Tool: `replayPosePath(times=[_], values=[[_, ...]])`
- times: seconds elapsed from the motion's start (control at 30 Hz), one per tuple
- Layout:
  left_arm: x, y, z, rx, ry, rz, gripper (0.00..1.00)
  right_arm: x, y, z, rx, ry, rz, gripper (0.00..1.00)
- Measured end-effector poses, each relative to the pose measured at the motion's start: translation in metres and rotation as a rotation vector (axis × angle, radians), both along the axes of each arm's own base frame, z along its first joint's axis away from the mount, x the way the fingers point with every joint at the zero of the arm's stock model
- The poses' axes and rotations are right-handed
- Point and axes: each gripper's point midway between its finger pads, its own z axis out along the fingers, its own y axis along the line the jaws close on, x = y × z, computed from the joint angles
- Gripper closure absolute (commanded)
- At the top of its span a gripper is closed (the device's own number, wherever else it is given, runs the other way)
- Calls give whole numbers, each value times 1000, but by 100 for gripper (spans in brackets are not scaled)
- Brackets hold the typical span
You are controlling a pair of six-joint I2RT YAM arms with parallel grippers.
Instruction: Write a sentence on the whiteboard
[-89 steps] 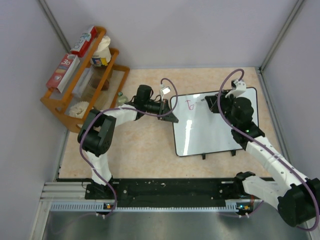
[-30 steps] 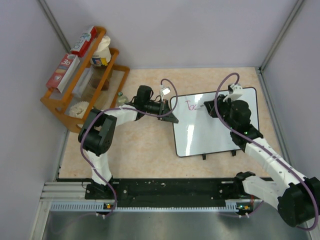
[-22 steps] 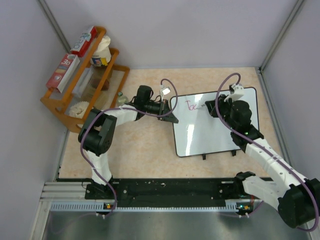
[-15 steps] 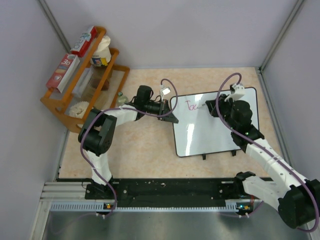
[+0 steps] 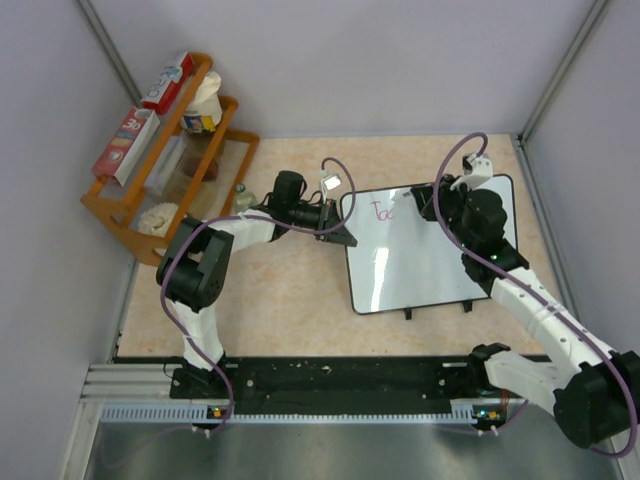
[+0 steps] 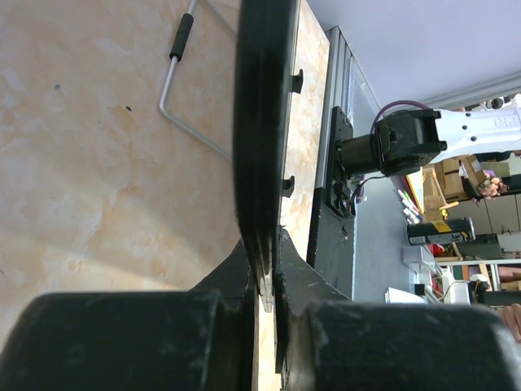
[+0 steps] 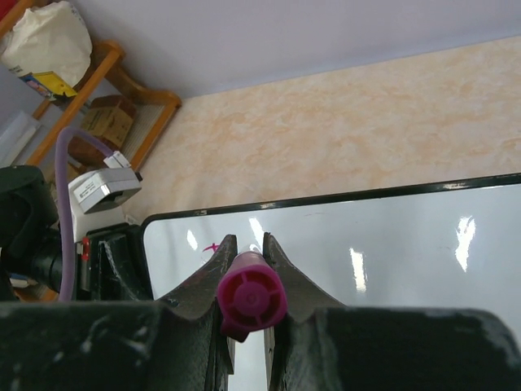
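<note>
- Shows the whiteboard (image 5: 430,260) propped up at a slant on the worktop (image 5: 290,290), with a wooden rack (image 5: 130,215) well off to the left of the whiteboard.
- Clamps the left edge of the whiteboard in the left pincer (image 5: 345,235), shut tight on the thin black frame (image 6: 262,122), as seen edge-on in the left wrist view.
- Looks like a holding job: pinning the whiteboard in place to stop any sliding or turning under the push of a pen.
- Grips a pink marker (image 7: 251,297) in the right pincer (image 7: 245,243), closed snugly around the barrel.
- Points the back end of the marker at the wrist camera and the tip toward the whiteboard, the right way round for writing.
- Hangs over the far part of the whiteboard, just to the right of the pink letters.
- Cannot tell whether the tip touches the whiteboard, with the tip hidden behind the pincer.
- Shows only the start of the sentence (image 5: 382,211): a few pink letters near the far left corner of the whiteboard.
- Leaves most of the whiteboard bare, so probably an early point in the job.
- Starts at that corner most likely to save room to the right and below for more words.
- Calls for a light, steady press next, to avoid a skid or a smudge.
</note>
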Motion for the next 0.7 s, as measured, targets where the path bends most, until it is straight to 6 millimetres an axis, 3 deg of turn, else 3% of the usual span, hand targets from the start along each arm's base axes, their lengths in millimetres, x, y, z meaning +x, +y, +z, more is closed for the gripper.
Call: replayPosePath(times=[0.3, 0.7], values=[[0, 0, 0, 1, 2, 1, 100, 11, 0, -16, -19, 43, -19, 100], [0, 0, -2, 2, 7, 0, 100, 12, 1, -17, -18, 41, -15, 100]])
